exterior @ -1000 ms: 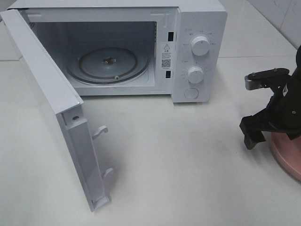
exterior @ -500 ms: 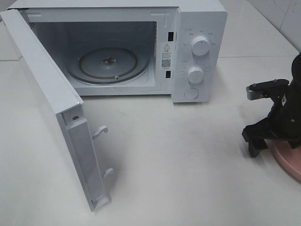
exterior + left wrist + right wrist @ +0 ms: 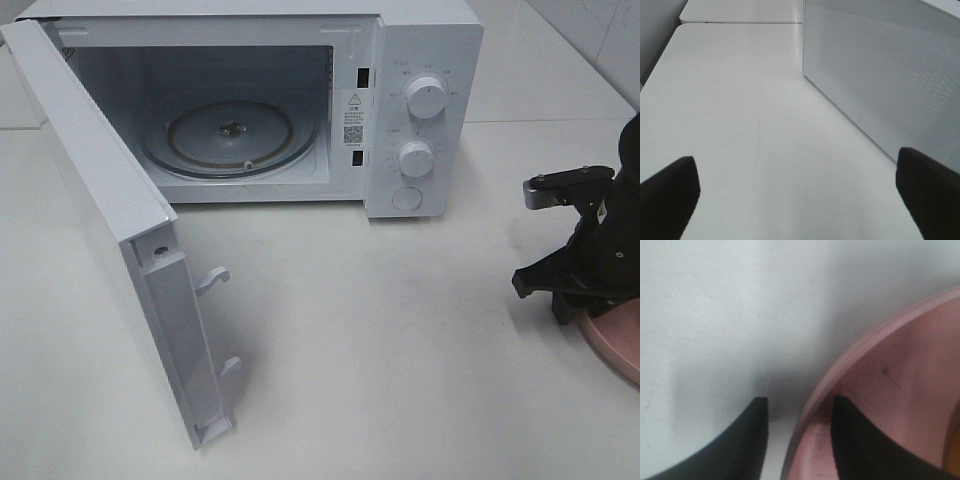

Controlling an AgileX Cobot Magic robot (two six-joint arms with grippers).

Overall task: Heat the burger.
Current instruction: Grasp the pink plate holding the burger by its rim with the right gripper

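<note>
The white counter [image 3: 400, 350] is carrying a white microwave [image 3: 450, 50], which is sitting at about 11 o'clock in the high view. Its door [image 3: 90, 170] is hanging wide open toward 8 o'clock, and the glass turntable [image 3: 230, 140] is showing inside. At 4 o'clock, at the frame's edge, a round pink plate [image 3: 615, 340] is resting on the counter.

The left end effector [image 3: 800, 200] is hovering released, fingertips wide apart, over the counter just beside a perforated white panel [image 3: 880, 75].

The right end effector [image 3: 799, 440] is reaching down at 3 o'clock and straddling the plate's rim. One finger is standing outside with a slit of counter between, the other inside; whether it is clenching the rim I cannot tell.

The burger [image 3: 956, 460] is barely showing, only a golden-brown sliver on the plate at the edge of the right wrist view.
</note>
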